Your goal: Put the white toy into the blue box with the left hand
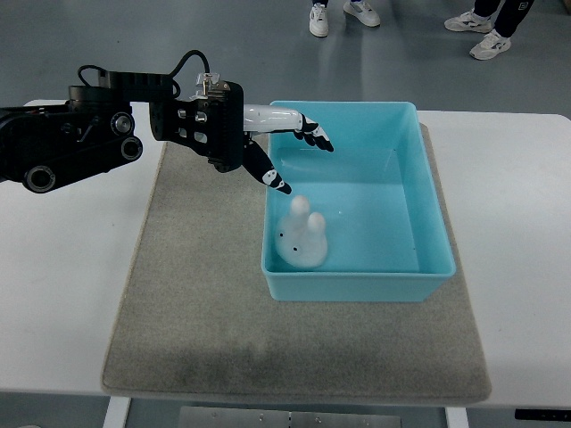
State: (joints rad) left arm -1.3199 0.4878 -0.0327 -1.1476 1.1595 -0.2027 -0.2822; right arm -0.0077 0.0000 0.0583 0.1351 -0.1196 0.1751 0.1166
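A white rabbit-shaped toy [302, 236] is inside the blue box [428, 205], near its front left corner; it looks slightly blurred. My left hand [287, 150] reaches in from the left and hovers over the box's left rim, above and behind the toy. Its fingers are spread and hold nothing. One finger [308, 129] points over the box, another [272, 176] points down toward the toy. The hand does not touch the toy. The right hand does not show.
The box stands on a grey mat [196, 303] on a white table [62, 285]. Shoes of people [343, 13] stand on the floor beyond the table's far edge.
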